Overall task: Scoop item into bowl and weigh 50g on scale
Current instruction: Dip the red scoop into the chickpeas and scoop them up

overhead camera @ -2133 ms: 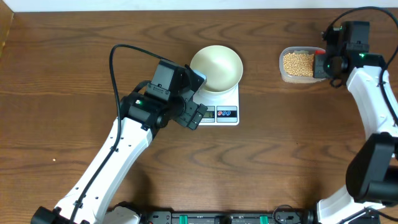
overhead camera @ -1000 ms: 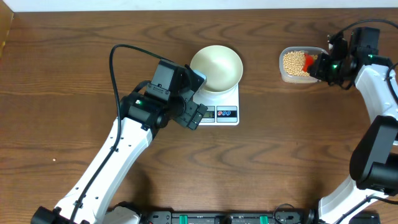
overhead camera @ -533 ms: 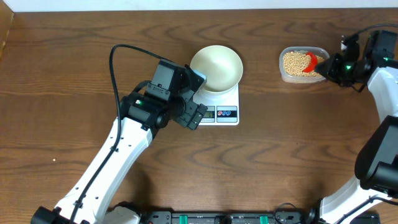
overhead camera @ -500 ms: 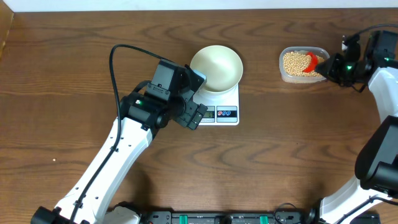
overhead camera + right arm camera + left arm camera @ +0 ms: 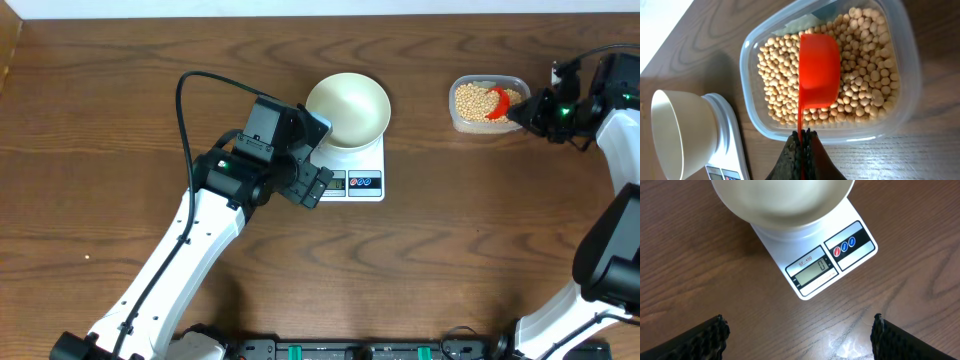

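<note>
A cream-white bowl [image 5: 347, 108] [image 5: 782, 202] [image 5: 677, 127] stands empty on the white scale [image 5: 365, 182] [image 5: 827, 265] [image 5: 732, 160], whose display reads 0. Tan-yellow beans, the item [image 5: 472, 100] [image 5: 862, 75], fill a clear plastic tub [image 5: 458, 120] [image 5: 752, 115] at the back right. My right gripper [image 5: 522, 112] [image 5: 802, 136] is shut on the thin handle of a red scoop [image 5: 497, 102] [image 5: 819, 70], which lies bottom up over the beans. My left gripper [image 5: 316, 183] [image 5: 800, 335] hovers open just left of the scale, nothing between its fingers.
Dark wood table [image 5: 450, 260] all around. The left arm [image 5: 190, 250] stretches from the front edge toward the scale. The right arm [image 5: 620, 180] runs along the right edge.
The right gripper and red scoop have turned above the tub, the scoop now lying across the beans. The left arm, bowl and scale have not moved.
</note>
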{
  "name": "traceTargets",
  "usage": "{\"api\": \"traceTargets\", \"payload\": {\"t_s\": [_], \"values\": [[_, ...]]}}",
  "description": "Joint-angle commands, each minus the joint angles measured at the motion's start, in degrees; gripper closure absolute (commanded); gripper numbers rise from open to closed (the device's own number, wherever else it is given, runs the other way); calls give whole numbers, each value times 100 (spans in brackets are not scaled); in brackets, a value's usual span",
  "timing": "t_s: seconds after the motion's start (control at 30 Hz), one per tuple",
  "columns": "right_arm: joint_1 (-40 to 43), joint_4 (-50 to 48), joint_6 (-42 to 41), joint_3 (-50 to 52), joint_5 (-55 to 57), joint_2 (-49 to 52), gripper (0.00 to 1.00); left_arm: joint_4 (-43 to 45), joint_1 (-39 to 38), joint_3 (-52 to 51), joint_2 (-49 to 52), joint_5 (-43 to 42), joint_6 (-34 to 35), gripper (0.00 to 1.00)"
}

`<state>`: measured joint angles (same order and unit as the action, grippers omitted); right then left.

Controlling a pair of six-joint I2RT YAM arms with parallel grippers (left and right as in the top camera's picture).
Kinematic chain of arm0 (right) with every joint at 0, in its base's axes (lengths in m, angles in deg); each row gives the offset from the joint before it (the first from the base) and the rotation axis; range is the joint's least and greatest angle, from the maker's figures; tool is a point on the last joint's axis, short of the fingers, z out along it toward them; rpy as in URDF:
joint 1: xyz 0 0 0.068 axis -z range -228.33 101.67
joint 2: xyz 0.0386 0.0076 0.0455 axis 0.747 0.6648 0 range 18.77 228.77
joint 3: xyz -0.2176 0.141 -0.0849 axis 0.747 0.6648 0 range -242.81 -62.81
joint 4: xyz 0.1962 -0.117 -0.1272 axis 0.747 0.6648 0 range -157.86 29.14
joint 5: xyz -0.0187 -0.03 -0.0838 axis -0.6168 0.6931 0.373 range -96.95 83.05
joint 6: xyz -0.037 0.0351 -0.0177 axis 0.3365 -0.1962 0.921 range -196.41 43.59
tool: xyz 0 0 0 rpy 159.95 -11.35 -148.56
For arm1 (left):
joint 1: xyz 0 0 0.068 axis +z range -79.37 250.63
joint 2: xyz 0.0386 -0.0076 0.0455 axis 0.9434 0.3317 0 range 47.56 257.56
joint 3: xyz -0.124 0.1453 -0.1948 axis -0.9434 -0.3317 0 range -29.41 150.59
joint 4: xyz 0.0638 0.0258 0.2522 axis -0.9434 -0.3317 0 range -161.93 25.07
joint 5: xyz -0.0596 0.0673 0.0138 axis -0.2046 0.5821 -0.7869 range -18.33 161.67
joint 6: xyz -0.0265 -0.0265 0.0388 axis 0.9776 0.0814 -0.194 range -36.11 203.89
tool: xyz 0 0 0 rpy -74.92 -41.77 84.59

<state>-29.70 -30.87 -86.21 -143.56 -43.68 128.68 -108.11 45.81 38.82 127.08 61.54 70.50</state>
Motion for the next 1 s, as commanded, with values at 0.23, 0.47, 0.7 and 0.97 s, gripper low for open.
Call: {"api": "traceTargets", "payload": {"t_s": [0.23,0.47,0.7,0.97], "values": [[31,-157,85,0,-739,693,99,-4,4,13,35,55,-9,7],[157,-229,83,-2,-1248,691,99,-4,4,13,35,55,-7,7],[490,-251,81,-2,-1919,691,99,-4,4,13,35,55,-9,7],[728,-247,46,-2,-2203,691,99,-4,4,13,35,55,-9,7]]}}
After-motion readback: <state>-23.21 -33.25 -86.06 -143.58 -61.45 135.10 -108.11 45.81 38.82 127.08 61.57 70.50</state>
